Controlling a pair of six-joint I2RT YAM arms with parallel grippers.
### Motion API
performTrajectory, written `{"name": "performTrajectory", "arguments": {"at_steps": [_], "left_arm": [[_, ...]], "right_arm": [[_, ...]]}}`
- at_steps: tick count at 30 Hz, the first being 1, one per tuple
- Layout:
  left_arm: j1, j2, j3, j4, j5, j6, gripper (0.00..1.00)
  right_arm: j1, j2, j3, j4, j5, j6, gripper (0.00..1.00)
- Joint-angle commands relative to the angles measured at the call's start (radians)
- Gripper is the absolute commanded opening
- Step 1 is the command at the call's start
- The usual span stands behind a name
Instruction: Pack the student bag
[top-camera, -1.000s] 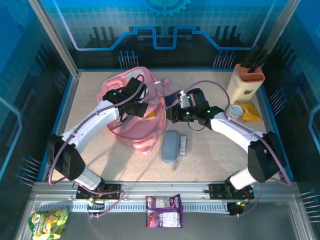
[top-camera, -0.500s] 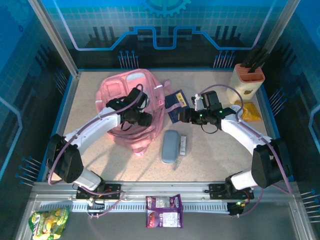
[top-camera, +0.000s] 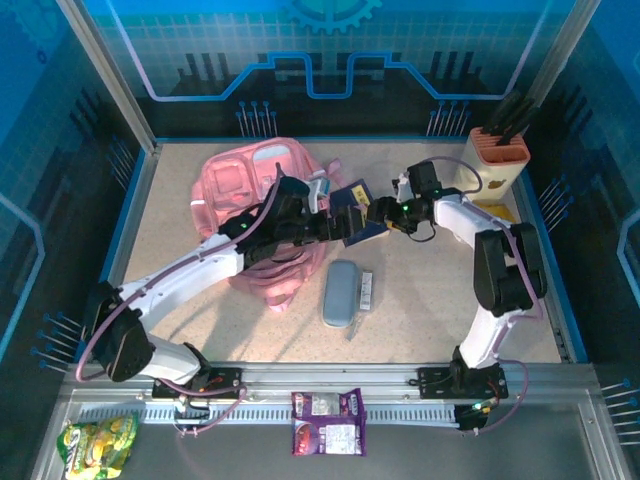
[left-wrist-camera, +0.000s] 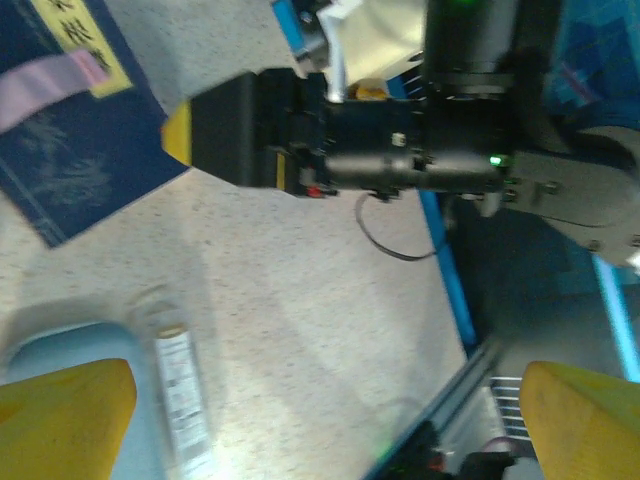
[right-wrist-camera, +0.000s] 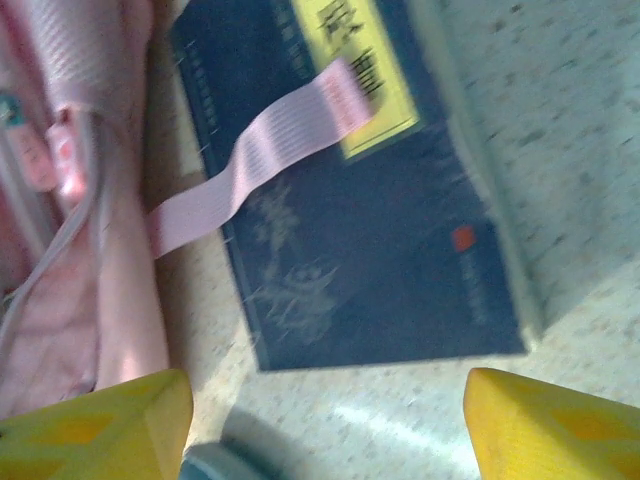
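The tabletop (top-camera: 420, 320) carries the pink bag (top-camera: 240, 185) at its back left, slumped, with the left arm crossing over it. Just right of the bag lies a navy book (right-wrist-camera: 370, 250), a pink strap (right-wrist-camera: 290, 150) draped across its cover. The left pincer (left-wrist-camera: 325, 420) and right pincer (right-wrist-camera: 330, 420) hover by the book from opposite sides, each spread wide and holding nothing. A grey-blue case (top-camera: 342, 290) lies nearer the arm bases, apart from the book.

Speckled beige table (top-camera: 420, 300), blue circuit-print walls (top-camera: 400, 50) — brightly lit
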Motion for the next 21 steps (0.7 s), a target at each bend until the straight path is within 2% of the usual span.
{"name": "performTrajectory", "arguments": {"at_steps": [1, 3, 9, 12, 21], "left_arm": [[-0.007, 0.06, 0.054, 0.084, 0.029, -0.202, 0.99], [-0.011, 0.078, 0.072, 0.076, 0.031, -0.247, 0.99], [-0.022, 0.046, 0.031, 0.075, -0.067, -0.352, 0.99], [-0.029, 0.033, 0.029, 0.053, -0.098, -0.369, 0.99], [-0.03, 0.033, 0.047, 0.021, -0.099, -0.37, 0.99]], "right_arm": [[-0.018, 0.054, 0.06, -0.056, 0.014, -0.005, 0.73], [-0.022, 0.073, 0.08, -0.077, 0.037, -0.008, 0.73], [-0.023, 0.139, 0.136, -0.127, 0.064, -0.027, 0.74], [-0.028, 0.16, 0.158, -0.137, 0.079, -0.032, 0.74], [-0.024, 0.208, 0.178, -0.142, 0.08, -0.033, 0.74]]}}
